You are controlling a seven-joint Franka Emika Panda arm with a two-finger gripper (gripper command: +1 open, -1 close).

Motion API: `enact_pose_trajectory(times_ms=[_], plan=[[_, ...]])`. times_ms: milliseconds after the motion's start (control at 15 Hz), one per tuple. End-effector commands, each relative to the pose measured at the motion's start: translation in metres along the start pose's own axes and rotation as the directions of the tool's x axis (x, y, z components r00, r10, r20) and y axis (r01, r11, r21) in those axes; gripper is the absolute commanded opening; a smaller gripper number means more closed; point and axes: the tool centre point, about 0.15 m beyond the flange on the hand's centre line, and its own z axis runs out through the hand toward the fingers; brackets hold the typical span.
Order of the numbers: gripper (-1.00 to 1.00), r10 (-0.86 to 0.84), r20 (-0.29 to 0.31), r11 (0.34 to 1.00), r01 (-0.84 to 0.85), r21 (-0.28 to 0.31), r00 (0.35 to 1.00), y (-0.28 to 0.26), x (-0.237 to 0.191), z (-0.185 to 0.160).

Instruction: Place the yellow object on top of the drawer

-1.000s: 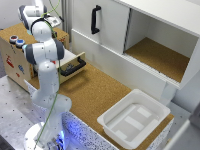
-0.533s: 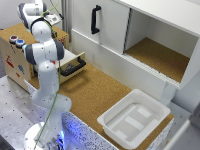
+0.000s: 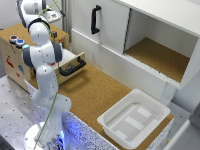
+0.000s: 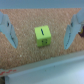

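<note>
The yellow object [image 4: 43, 36] is a small yellow-green cube with dark marks, lying on a cork-brown surface [image 4: 30, 50]. My gripper [image 4: 41, 32] is open, with one finger on each side of the cube. Both fingers [image 4: 9, 30] stand apart from it. In the exterior view the drawer [image 3: 15, 60] is a light-wood cabinet at the exterior view's left. Its drawer box with the black bar handle [image 3: 72, 66] is pulled out. My gripper [image 3: 52, 17] hangs over the cabinet's cork top. The arm hides the cube in that view.
Red and blue buttons [image 3: 17, 41] sit on the cabinet's top near its front corner. A large white cupboard [image 3: 115, 30] with an open compartment stands behind. A white plastic tub [image 3: 134, 118] rests on the cork floor at the exterior view's right.
</note>
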Motion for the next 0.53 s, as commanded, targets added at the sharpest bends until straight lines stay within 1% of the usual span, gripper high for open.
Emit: enact_pose_trajectory(times_ms=[0,133,200,267,333,400,467], plan=[[1.00,0.173,-0.093,0.981,-0.180,-0.078,0.981,-0.010,-0.063,0.051],[1.00,0.217,-0.075,0.973,-0.222,-0.061,0.973,-0.012,-0.078,0.072],[1.00,0.232,-0.078,0.971,-0.235,-0.038,0.970,-0.013,-0.083,0.080],[1.00,0.249,-0.086,0.967,-0.252,-0.033,0.965,-0.012,-0.088,0.089],[1.00,0.252,-0.081,0.967,-0.254,-0.022,0.964,-0.012,-0.090,0.100],[1.00,0.252,-0.093,0.967,-0.253,0.003,0.963,-0.011,-0.091,0.107],[1.00,0.250,-0.105,0.968,-0.250,0.010,0.963,-0.011,-0.090,0.115]])
